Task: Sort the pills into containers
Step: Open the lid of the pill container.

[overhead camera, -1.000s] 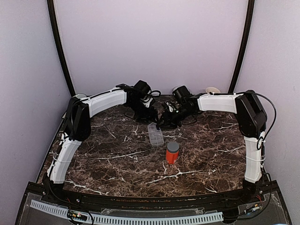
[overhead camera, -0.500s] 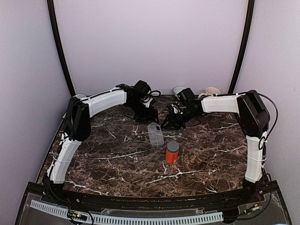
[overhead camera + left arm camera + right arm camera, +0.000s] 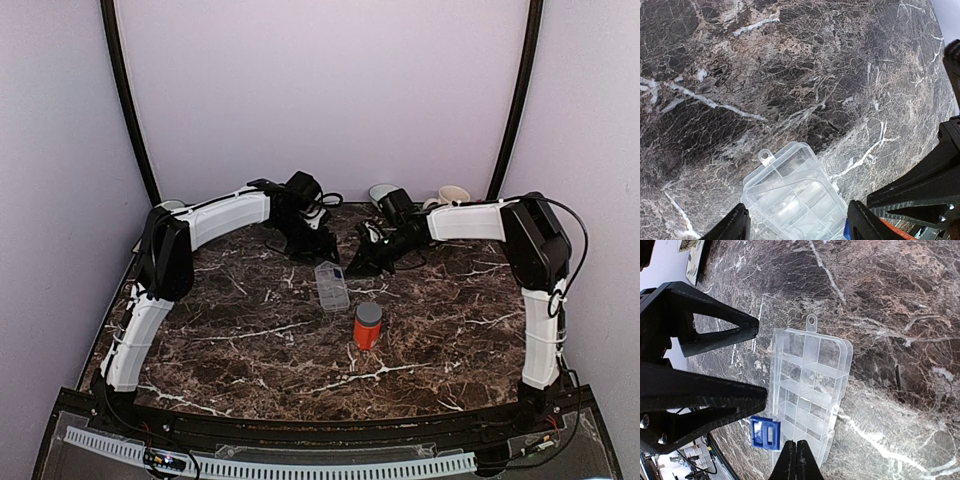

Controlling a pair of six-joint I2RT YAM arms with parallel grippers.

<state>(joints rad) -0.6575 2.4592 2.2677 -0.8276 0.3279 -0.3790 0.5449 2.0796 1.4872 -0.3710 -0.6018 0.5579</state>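
Observation:
The containers are one clear compartment box (image 3: 331, 287) lying flat mid-table, its blue latch (image 3: 765, 433) sticking out to one side. In the left wrist view the box (image 3: 792, 192) lies below and between the spread fingers of my left gripper (image 3: 797, 231), which is open and not touching it. My right gripper (image 3: 796, 450) is shut, with nothing seen between its fingers. Its tips hover over the latch end of the box (image 3: 810, 382). From above, the left gripper (image 3: 322, 250) and the right gripper (image 3: 352, 268) both hang at the box's far end. No pills show clearly.
An orange bottle with a grey cap (image 3: 367, 326) stands just in front of the box. A pale bowl and a cream mug sit at the back right by the wall. The left gripper's black fingers (image 3: 715, 332) fill the left of the right wrist view.
My right gripper's jaws have closed. The right arm shifted slightly right, uncovering the bowl behind it. The left arm and the box have stayed put.

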